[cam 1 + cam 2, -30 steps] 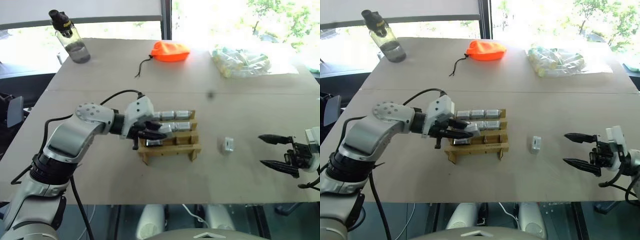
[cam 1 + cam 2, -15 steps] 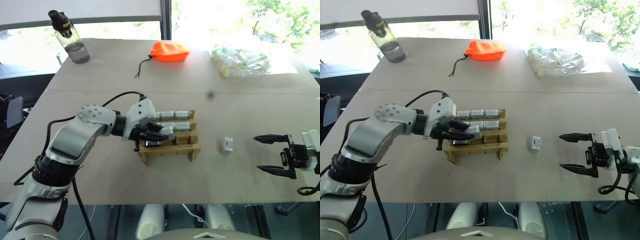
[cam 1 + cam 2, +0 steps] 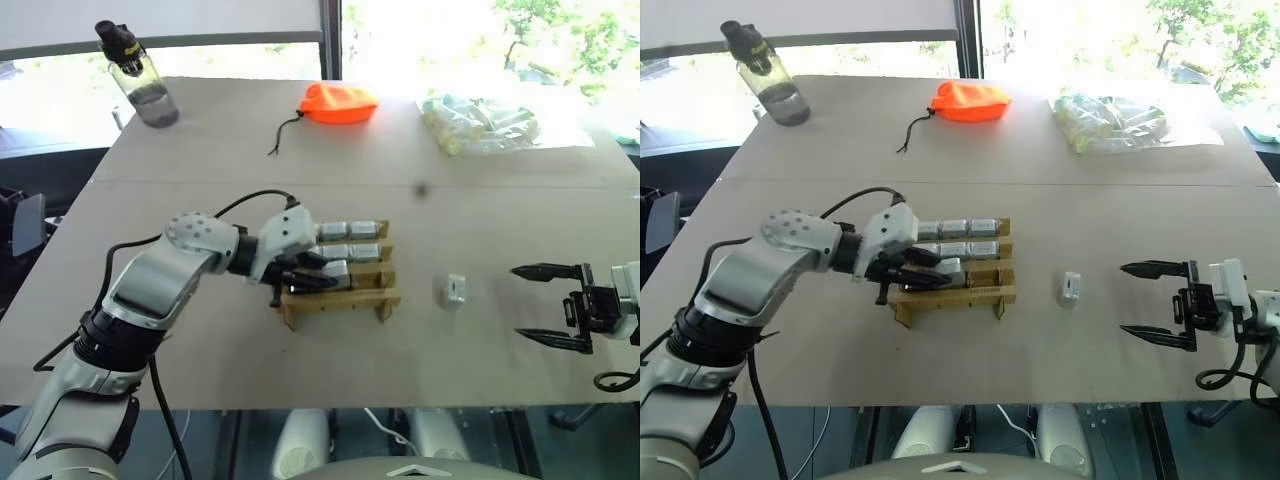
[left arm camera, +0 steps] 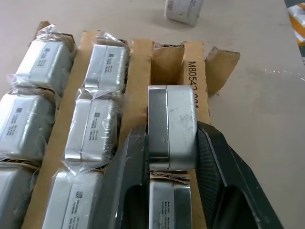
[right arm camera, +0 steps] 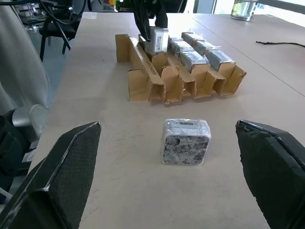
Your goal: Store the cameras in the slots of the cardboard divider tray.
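Holding a silver-grey camera (image 4: 171,126) pinched between its two black fingers (image 4: 125,164), my left gripper (image 3: 312,281) sits over the front row of the cardboard divider tray (image 3: 340,297). In the left wrist view the held camera stands on edge over the middle slot of that row, with another camera (image 4: 164,205) already seated in the slot beside it and the last slot (image 4: 167,62) of the row open. I cannot tell whether the held camera has touched the slot floor.

The two rows behind the front one are full: I count six wrapped cameras there, each in clear film with a small label, for example one (image 4: 97,124) in the middle row and one (image 4: 45,64) in the back row. The tray rests near the middle of the tan counter (image 3: 300,140).

One more camera (image 3: 455,290) lies loose on the counter, between the tray and my right gripper (image 3: 545,305). In the right wrist view this loose camera (image 5: 186,141) is wrapped in film, shows a dark mottled face, and sits apart from the tray's front edge.

My right gripper is spread wide with nothing between its fingers, level above the counter near the right edge, pointing toward the loose camera but well apart from it.

At the far side I see a water bottle (image 3: 140,75), an orange drawstring pouch (image 3: 340,102) and a clear bag of pale tubes (image 3: 480,122).
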Available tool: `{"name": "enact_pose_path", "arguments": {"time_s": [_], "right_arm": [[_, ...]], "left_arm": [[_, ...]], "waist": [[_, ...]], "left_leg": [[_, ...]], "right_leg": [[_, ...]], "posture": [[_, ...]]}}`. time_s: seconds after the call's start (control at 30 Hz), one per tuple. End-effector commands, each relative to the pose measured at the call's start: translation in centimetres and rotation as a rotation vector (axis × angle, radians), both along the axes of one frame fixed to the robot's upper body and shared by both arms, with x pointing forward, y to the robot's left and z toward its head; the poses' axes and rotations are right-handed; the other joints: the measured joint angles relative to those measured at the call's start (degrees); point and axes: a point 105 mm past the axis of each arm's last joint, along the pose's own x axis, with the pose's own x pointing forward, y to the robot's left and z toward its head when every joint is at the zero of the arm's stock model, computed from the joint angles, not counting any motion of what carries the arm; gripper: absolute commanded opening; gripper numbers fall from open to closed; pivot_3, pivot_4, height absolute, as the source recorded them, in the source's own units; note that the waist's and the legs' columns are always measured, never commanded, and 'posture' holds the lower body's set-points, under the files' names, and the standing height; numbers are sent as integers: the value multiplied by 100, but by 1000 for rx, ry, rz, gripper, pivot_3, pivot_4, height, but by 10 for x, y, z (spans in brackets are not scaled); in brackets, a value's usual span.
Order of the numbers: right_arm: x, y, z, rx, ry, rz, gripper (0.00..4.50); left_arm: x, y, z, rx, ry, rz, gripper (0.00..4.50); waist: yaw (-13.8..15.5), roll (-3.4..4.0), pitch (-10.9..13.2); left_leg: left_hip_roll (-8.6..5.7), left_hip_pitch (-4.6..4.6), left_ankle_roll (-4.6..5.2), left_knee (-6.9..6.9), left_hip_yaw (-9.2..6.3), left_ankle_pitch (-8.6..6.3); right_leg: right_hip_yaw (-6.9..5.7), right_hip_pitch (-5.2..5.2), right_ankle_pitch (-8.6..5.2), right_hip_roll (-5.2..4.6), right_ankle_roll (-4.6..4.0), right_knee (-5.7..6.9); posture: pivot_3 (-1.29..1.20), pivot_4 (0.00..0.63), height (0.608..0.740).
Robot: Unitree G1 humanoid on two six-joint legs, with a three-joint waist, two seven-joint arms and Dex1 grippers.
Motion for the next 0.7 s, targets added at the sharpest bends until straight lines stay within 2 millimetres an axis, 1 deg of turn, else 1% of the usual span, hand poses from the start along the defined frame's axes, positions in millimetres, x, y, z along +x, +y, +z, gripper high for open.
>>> {"name": "enact_pose_path", "arguments": {"time_s": [0.03,0.13,0.23,0.33,0.37,0.4,0.53,0.57,0.67,0.7], "right_arm": [[-7,-2,5,-11,-27,55,4500],[-7,-3,4,-15,-24,50,4500],[-8,-3,4,-15,-23,48,4500],[-8,-4,3,-15,-23,46,4500],[-8,-4,3,-15,-23,45,4500],[-8,-4,3,-14,-22,45,4500],[-6,-8,-1,-15,12,15,4500],[-6,-9,-3,-20,27,10,4500],[-6,-9,-2,12,63,-9,4500],[-5,-9,1,45,77,-40,4500]], "left_arm": [[4,4,0,58,-41,-16,723],[8,5,-6,97,-54,-11,723],[4,3,-11,108,-43,-33,723],[3,-4,-5,48,-17,-32,723],[2,-5,-2,29,-7,-33,1803],[1,-6,0,22,-2,-36,2128],[2,-8,3,-10,8,-14,4064],[3,-10,5,-31,12,-1,4438],[-3,-17,26,-150,36,-11,4438],[-7,-17,36,-196,39,-27,4438]], "waist": [[-2,0,0],[-8,0,0],[-8,1,-1],[-4,2,-1],[-4,2,-1],[-2,2,-1],[1,2,-1],[4,2,-1],[17,2,-1],[15,2,-1]], "left_leg": [[0,1,0,0,0,0],[2,1,0,0,1,0],[2,2,0,0,1,0],[2,4,0,0,3,0],[2,4,0,2,1,0],[2,4,0,3,-1,0],[2,5,1,6,-4,0],[2,5,1,8,-5,0],[2,-1,1,22,-17,0],[3,-2,1,25,-20,0]], "right_leg": [[0,0,0,0,0,0],[1,0,0,2,0,0],[2,0,0,3,0,1],[3,0,0,2,0,3],[3,4,0,1,0,4],[3,5,0,1,0,4],[4,10,0,-2,0,3],[3,11,0,-2,0,3],[1,15,0,-4,0,5],[0,17,0,-3,0,5]], "posture": [[0,150,726],[0,150,726],[0,150,726],[0,150,726],[0,150,726],[0,150,726],[0,150,726],[0,150,726],[0,150,726],[0,150,726]]}}
